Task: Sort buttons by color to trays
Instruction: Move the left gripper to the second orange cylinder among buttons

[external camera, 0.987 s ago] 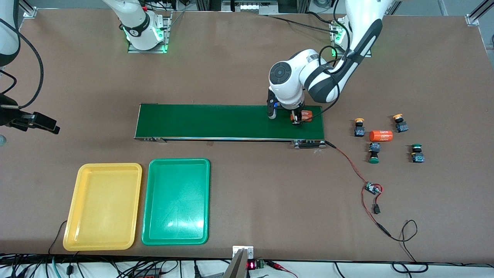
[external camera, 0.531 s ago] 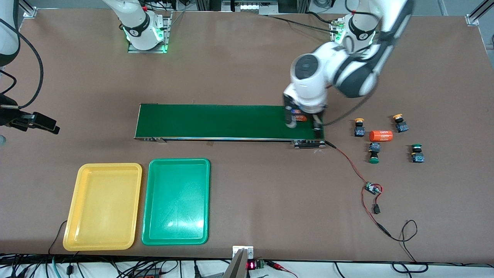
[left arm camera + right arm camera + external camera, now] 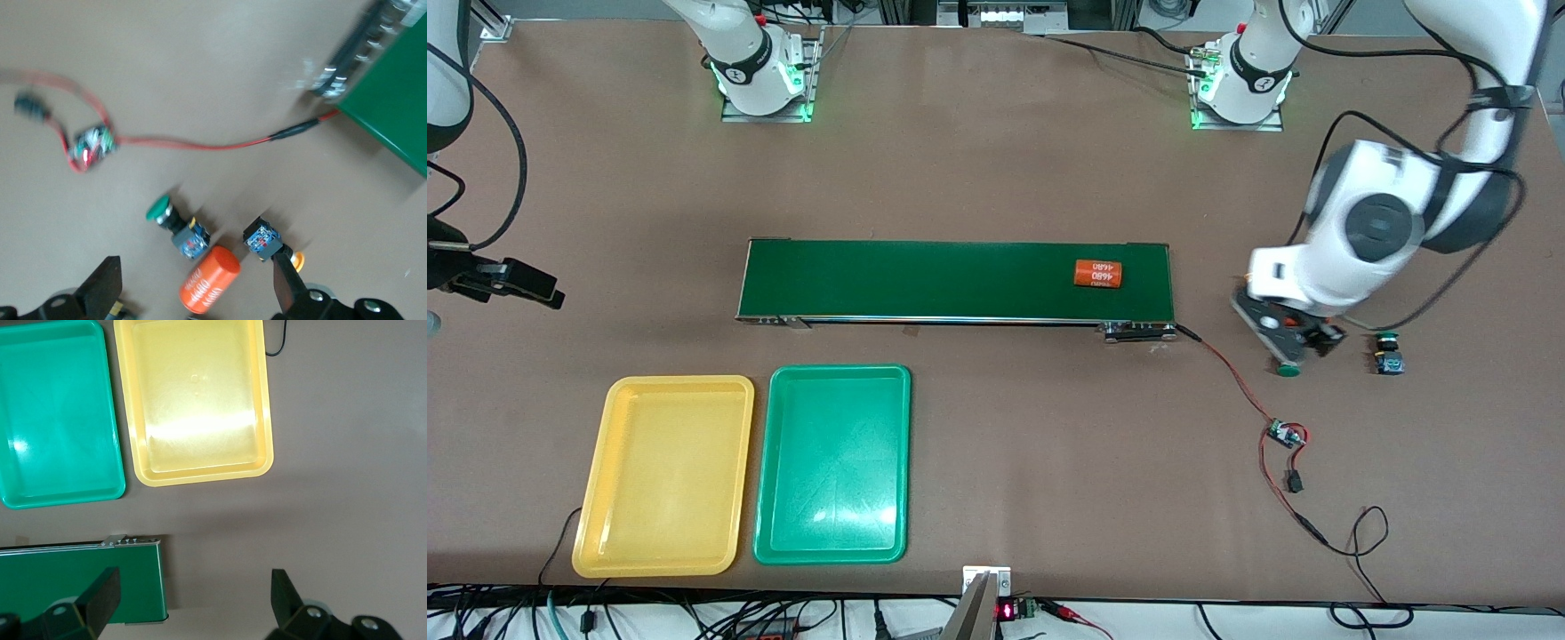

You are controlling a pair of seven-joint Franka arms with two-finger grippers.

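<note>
My left gripper (image 3: 1294,342) is open and empty over the cluster of buttons on the table, off the conveyor's end at the left arm's end. In the left wrist view the left gripper (image 3: 193,297) straddles an orange cylinder (image 3: 210,279), with a green button (image 3: 170,217) and a yellow button (image 3: 270,241) beside it. A second green button (image 3: 1387,353) stands clear of the arm; the other yellow button is hidden. The yellow tray (image 3: 665,476) and the green tray (image 3: 833,464) lie side by side, empty. My right gripper (image 3: 525,284) waits, open, high at the right arm's end.
A dark-green conveyor belt (image 3: 925,280) carries a second orange cylinder (image 3: 1098,274). A red wire runs from the belt's end to a small circuit board (image 3: 1285,434), which also shows in the left wrist view (image 3: 93,143). The right wrist view shows both trays (image 3: 197,400) and the belt's end (image 3: 80,583).
My left gripper let go of the orange cylinder on the belt and swung off the belt to over the buttons. The cylinder has shifted along the belt. The right arm has not moved.
</note>
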